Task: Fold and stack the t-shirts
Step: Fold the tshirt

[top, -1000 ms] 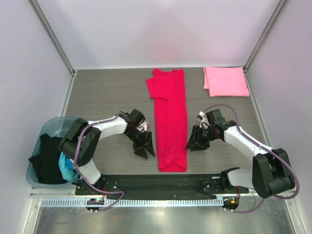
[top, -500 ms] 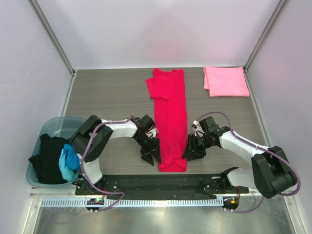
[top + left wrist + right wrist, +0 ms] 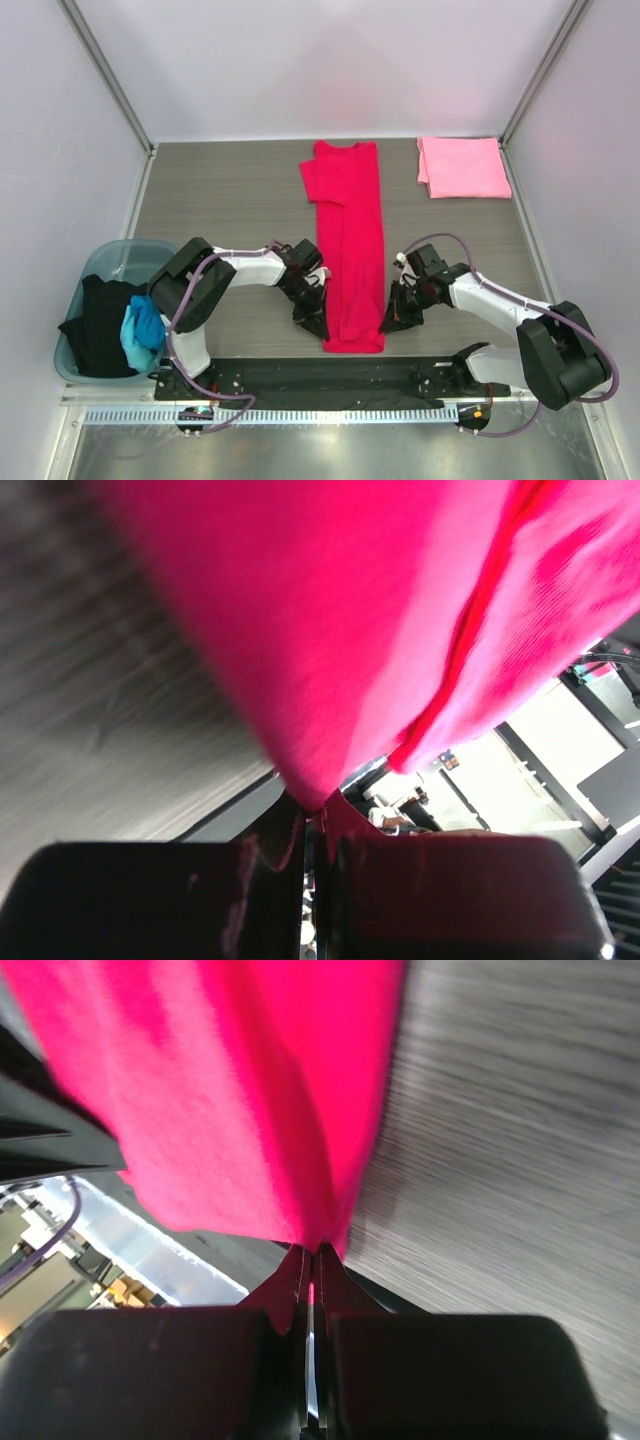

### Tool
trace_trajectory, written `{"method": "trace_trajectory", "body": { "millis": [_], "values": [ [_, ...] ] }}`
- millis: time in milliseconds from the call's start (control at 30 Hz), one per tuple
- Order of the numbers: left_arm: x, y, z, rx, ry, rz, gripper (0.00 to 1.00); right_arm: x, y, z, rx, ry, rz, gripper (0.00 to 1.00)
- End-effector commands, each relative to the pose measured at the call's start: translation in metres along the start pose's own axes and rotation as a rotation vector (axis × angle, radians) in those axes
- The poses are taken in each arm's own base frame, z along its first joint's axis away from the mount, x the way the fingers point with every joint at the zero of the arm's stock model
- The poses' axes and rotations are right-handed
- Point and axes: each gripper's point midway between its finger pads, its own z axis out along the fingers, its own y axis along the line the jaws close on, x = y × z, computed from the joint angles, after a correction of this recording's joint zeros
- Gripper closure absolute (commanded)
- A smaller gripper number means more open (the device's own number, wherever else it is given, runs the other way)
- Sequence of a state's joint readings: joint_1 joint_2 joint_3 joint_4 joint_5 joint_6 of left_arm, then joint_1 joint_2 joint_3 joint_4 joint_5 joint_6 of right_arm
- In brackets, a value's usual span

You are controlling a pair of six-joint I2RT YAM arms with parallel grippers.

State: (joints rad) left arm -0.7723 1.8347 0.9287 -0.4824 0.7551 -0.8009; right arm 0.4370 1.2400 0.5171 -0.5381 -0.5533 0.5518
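Observation:
A crimson red t-shirt (image 3: 350,240) lies folded into a long strip down the middle of the table. My left gripper (image 3: 314,322) is shut on its near left corner, and the red cloth (image 3: 340,660) is pinched between the left fingertips. On the other side my right gripper (image 3: 390,322) is shut on the near right corner, where the cloth (image 3: 250,1110) meets the closed tips. A light pink t-shirt (image 3: 464,167) lies folded at the far right. Black and bright blue t-shirts (image 3: 120,325) sit in the bin.
A translucent bin (image 3: 110,262) stands at the near left edge. Grey walls with metal posts close in the table on three sides. The black arm rail (image 3: 330,375) runs along the near edge.
Both grippers moved nearer and inward to the red t-shirt's near corners and shut on them; a second ago they stood open beside the strip.

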Motion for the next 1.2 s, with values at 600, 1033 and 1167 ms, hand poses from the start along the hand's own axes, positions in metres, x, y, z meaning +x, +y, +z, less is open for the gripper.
{"method": "trace_trajectory", "body": {
  "millis": [600, 1033, 1167],
  "values": [
    [0.024, 0.029, -0.025, -0.024, -0.024, -0.074, 0.61, 0.013, -0.012, -0.021, 0.145, 0.039, 0.048, 0.71],
    [-0.001, 0.001, -0.023, 0.04, -0.042, -0.047, 0.44, 0.018, 0.002, -0.012, 0.065, 0.081, 0.142, 0.53],
    [0.005, 0.001, -0.01, 0.028, 0.0, -0.054, 0.46, 0.022, -0.004, -0.01, 0.095, 0.096, 0.153, 0.53]
  ]
}}
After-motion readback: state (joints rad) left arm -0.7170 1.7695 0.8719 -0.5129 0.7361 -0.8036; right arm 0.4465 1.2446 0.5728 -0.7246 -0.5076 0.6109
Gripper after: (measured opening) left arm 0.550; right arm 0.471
